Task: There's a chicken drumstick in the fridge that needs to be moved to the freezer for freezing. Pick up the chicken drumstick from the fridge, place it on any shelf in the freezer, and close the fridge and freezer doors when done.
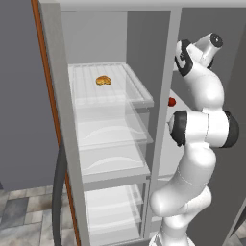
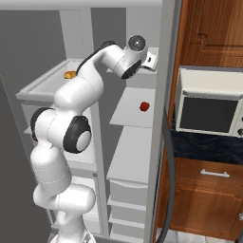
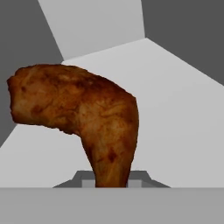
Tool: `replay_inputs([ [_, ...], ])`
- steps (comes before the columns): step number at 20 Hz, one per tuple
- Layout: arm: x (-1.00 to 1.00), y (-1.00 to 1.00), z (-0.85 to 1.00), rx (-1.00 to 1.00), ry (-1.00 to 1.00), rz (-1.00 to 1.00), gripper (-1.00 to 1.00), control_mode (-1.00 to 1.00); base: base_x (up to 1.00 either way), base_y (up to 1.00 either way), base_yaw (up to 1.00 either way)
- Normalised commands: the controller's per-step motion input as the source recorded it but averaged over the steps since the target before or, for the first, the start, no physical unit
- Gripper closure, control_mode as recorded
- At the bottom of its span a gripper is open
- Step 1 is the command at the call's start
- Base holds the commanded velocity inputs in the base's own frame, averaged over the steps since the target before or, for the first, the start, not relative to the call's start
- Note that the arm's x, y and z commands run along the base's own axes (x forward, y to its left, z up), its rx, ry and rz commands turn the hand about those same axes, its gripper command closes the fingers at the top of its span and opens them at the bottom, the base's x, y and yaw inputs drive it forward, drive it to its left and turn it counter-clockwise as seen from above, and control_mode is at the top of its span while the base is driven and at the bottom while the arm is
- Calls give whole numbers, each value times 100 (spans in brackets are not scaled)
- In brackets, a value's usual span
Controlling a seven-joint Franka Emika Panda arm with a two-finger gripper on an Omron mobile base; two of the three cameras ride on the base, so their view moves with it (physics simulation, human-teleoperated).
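One claw (image 3: 111, 183) clamped tight on the chicken drumstick (image 3: 78, 113), above the shelf (image 3: 175, 109).

Even, diffuse rendered light fills all three pictures, with no visible lamp and no hard glare. In the left base view the fridge (image 1: 108, 120) interior reads bright, its clear glass shelves pale and washed, nearly merging with the back wall. The freezer (image 2: 135, 114) in the right base view is dimmer, its side walls flat dark grey. Shadows are faint. The hand view is soft; the chicken drumstick (image 3: 83, 113) looks slightly blurred and coarse-textured close up. No edge distortion shows.
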Motion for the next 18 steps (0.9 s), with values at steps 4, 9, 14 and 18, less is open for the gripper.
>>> replay_inputs([
  [4, 31, -27, -7, 1, 0, 0, 100, -100, 0, 0, 0],
  [9, 16, -4, -53, 0, -1, 0, 100, -100, 0, 0, 0],
  [14, 7, 3, -81, 0, -4, 0, -100, -100, 0, 0, 0],
  [18, 0, 18, -68, 0, -11, 0, -100, -100, 0, 0, 0],
])
